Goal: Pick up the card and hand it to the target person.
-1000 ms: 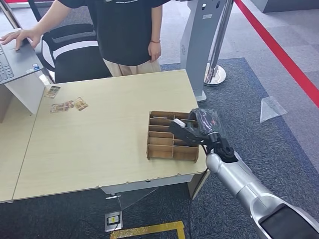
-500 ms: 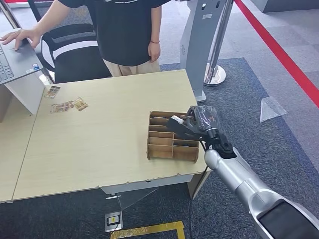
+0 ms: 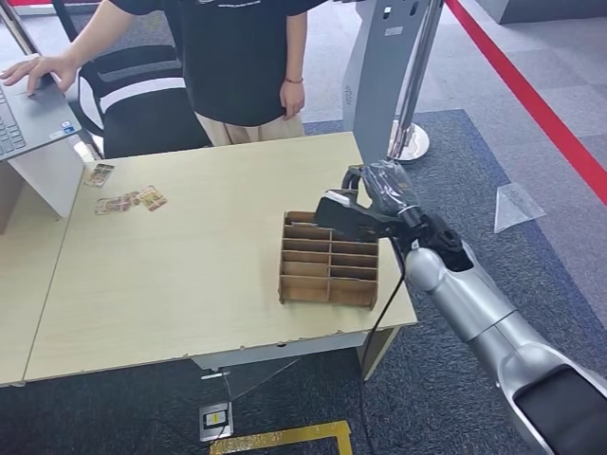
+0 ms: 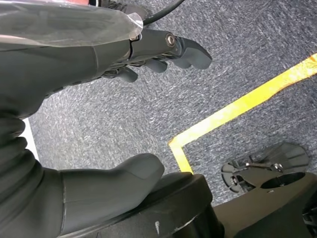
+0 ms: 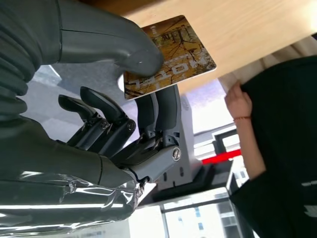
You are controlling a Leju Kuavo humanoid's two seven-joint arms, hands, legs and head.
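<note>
Above the wooden organizer [image 3: 328,272], right hand [image 3: 352,214] pinching card [image 5: 170,55] flat

this looks like an office or demo hall. a pale wooden table with a plain flat top [image 3: 200,256] stands on grey carpet tiles [image 3: 501,123], with a black mesh office chair [image 3: 136,104] and an open grey laptop on a white stand [image 3: 28,118] beside it. a red tape line [image 3: 529,95], a yellow floor marking [image 3: 286,438], a grey standing kiosk [image 3: 379,76] and a chrome barrier post base [image 3: 410,140] suggest a marked-off test area.
</note>
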